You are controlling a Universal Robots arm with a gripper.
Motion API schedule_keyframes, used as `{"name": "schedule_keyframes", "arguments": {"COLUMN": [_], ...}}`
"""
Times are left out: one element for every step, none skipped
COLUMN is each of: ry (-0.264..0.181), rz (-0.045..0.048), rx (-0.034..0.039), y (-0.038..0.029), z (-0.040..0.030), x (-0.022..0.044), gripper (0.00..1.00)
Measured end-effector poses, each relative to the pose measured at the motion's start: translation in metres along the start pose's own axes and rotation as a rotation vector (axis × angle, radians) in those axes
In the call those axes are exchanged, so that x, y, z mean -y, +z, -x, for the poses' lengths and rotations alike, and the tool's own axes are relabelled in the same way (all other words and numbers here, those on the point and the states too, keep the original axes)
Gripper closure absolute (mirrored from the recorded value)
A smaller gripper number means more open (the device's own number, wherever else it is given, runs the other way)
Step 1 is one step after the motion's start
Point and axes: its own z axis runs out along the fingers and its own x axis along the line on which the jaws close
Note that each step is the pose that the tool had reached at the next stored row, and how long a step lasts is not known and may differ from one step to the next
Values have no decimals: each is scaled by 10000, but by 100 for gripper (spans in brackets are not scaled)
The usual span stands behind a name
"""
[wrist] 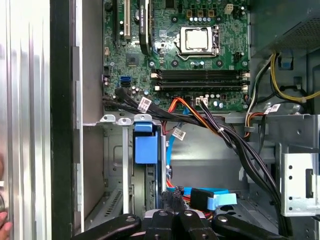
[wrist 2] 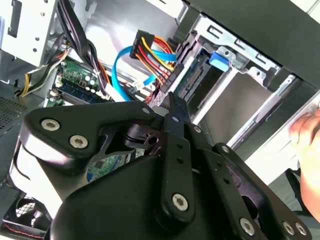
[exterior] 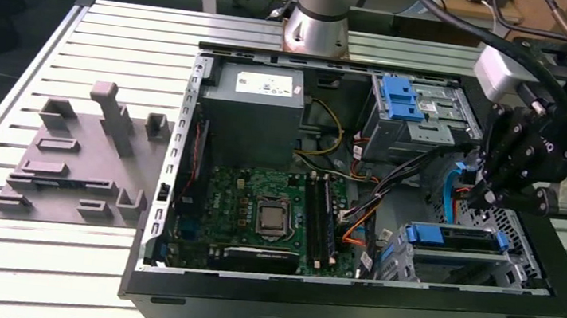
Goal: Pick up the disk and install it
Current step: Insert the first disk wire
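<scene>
The disk (exterior: 463,238) stands on edge in the drive bay at the near corner of the open computer case, on the exterior view's right, with its blue plastic frame showing at both ends. The first wrist view shows the disk (wrist: 146,150) edge-on between the bay's metal rails, blue frame outward. My gripper (exterior: 483,201) hangs just above and behind that bay, apart from the disk. Its fingers (wrist 2: 172,105) come together to one narrow tip with nothing between them. In the first wrist view the gripper (wrist: 180,219) sits over a bundle of coloured cables.
The case (exterior: 351,315) holds a green motherboard (exterior: 256,212), a grey power supply box (exterior: 254,112) and a silver cage with a blue latch (exterior: 408,101). Loose cables (wrist: 200,197) run past the bay. A grey fixture (exterior: 81,156) lies on the slatted table. A person's hand (wrist 2: 306,134) is beside the case.
</scene>
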Motion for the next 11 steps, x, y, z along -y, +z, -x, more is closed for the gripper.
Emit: {"name": "schedule_keyframes", "arguments": {"ry": [1, 2, 2, 3, 3, 3, 3, 2, 4, 5, 5], "rz": [0, 0, 0, 0, 0, 0, 0, -1, -1, -1, -4], "rx": [0, 1, 1, 0, 1, 1, -3, -8, -12, -21, -35], "y": [0, 1, 0, 0, 0, 0, 0, 0, 1, 1, 1], "z": [12, 24, 36, 47, 56, 62, 64, 65, 65, 65, 66], "x": [6, 12, 17, 24, 32, 41, 51, 55, 54, 54, 55], "gripper": [89, 89, 89, 89, 89, 89, 83, 83, 76, 76, 76]}}
